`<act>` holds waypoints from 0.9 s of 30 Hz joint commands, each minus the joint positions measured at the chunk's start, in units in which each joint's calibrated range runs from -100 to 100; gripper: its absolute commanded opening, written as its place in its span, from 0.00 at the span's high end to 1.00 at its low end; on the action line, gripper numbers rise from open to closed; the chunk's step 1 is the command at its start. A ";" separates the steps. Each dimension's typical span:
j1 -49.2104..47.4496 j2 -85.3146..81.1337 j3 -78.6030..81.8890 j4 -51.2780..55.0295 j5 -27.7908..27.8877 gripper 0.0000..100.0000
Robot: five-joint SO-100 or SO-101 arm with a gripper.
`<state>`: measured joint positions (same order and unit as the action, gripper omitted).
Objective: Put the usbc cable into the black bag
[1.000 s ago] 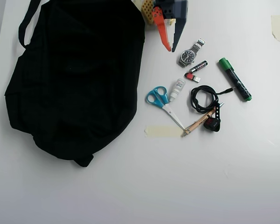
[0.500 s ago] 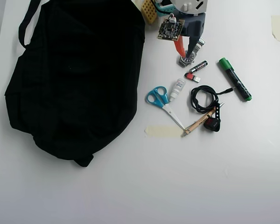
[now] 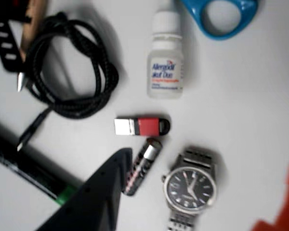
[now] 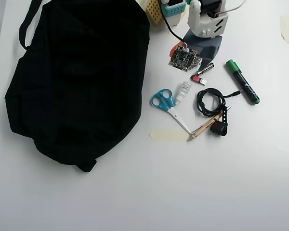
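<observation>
Nothing is bagged yet. My gripper (image 3: 202, 202) hangs low and empty, fingers spread either side of the watch (image 3: 190, 187). Beyond it the usbc cable (image 3: 72, 67) lies coiled on the table, untouched. Farthest off, the black bag (image 4: 77, 77) waits, well apart.

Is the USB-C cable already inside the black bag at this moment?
No: in the overhead view the usbc cable lies coiled on the table to the right of the black bag, between the scissors and the green-capped marker.
</observation>
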<state>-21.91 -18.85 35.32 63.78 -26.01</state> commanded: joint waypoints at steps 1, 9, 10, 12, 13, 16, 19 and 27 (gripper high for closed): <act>0.59 6.23 -7.74 -0.22 -1.31 0.53; 0.97 23.00 -29.84 8.83 -0.89 0.52; 0.89 25.07 -32.81 10.55 -0.84 0.52; 0.74 28.97 -37.84 13.05 -0.74 0.52; 0.59 30.72 -39.55 13.56 -0.53 0.52; 0.37 35.20 -42.42 12.96 0.78 0.52; 0.14 38.68 -45.57 12.96 0.78 0.52; -1.20 41.50 -50.96 13.74 0.57 0.52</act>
<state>-22.20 23.19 -10.92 76.65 -25.52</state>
